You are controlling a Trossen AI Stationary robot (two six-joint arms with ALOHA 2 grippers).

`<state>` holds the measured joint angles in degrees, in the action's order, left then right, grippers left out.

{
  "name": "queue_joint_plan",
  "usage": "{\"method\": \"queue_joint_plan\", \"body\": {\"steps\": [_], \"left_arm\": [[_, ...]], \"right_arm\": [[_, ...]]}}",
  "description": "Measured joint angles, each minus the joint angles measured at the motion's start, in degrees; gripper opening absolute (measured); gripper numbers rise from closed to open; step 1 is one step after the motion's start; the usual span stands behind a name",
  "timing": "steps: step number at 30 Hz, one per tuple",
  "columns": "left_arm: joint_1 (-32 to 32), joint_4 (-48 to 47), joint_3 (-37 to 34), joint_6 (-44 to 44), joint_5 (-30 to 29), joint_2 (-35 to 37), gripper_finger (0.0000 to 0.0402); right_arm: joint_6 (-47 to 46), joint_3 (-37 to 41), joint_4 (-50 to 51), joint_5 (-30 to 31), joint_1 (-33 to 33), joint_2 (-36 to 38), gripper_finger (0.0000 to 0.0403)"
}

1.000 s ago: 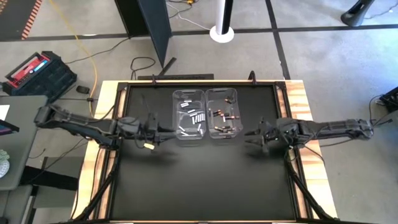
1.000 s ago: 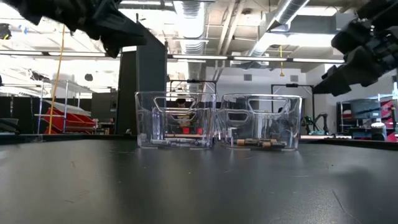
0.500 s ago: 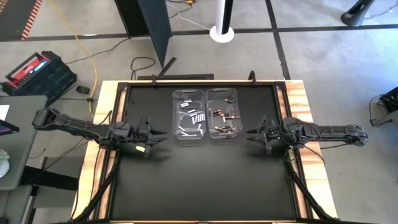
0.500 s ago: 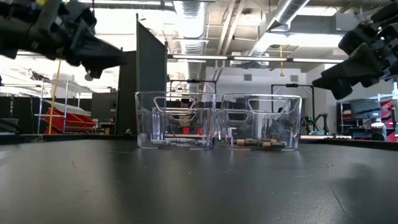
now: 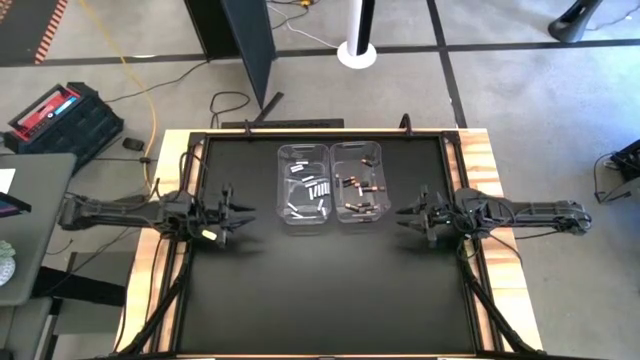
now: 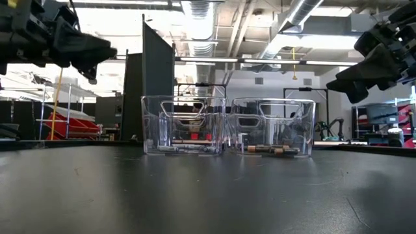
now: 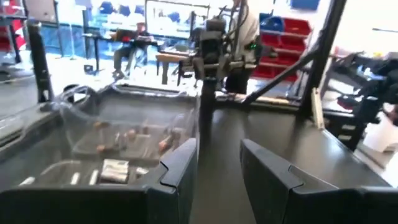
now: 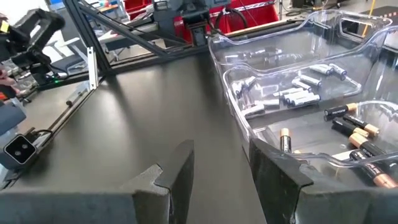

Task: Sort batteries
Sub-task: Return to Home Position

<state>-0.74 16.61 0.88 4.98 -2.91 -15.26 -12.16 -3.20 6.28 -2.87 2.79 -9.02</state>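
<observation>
High view: the left claw (image 5: 240,212) hangs over the left part of the table (image 5: 320,295), well apart from the left bin (image 5: 284,160). The right claw (image 5: 405,213) hangs just beside the right bin (image 5: 377,160). The white batteries (image 5: 310,190) lie in the left bin and the dark batteries (image 5: 360,195) in the right one. No battery shows loose on the table, so the sorting looks finished. To go home cleanly, I judge that each arm should draw straight back toward its own side, at a height above the bin rims and with no swing across them. The right arm has the least room.

Low view: both claws hang high above the table and higher than the bin rims, one on each side. Neither touches anything. A few dark batteries (image 6: 273,149) lie on the floor of the right bin.

Left wrist view: the left claw (image 7: 217,171) is parted wide, with only bare table between its fingers (image 7: 180,171). It holds nothing. Both bins lie ahead of it, off to one side.

Right wrist view: the right claw (image 8: 221,168) is likewise spread and empty. One finger (image 8: 277,171) shows near the wall of the right bin, but I cannot tell whether it is clear of it. It is best to back off without lowering.
</observation>
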Motion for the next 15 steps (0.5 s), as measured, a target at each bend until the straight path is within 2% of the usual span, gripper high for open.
{"method": "queue_joint_plan", "body": {"steps": [7,15], "left_arm": [[0.01,-10.20,-0.08,0.02,1.82,15.35,0.0119],[2.40,-14.90,-0.13,3.38,3.91,14.26,0.0119]], "right_arm": [[-0.52,0.02,-0.09,0.00,0.00,1.71,0.0173],[-1.03,0.46,-1.23,0.04,0.00,8.43,0.0173]]}}
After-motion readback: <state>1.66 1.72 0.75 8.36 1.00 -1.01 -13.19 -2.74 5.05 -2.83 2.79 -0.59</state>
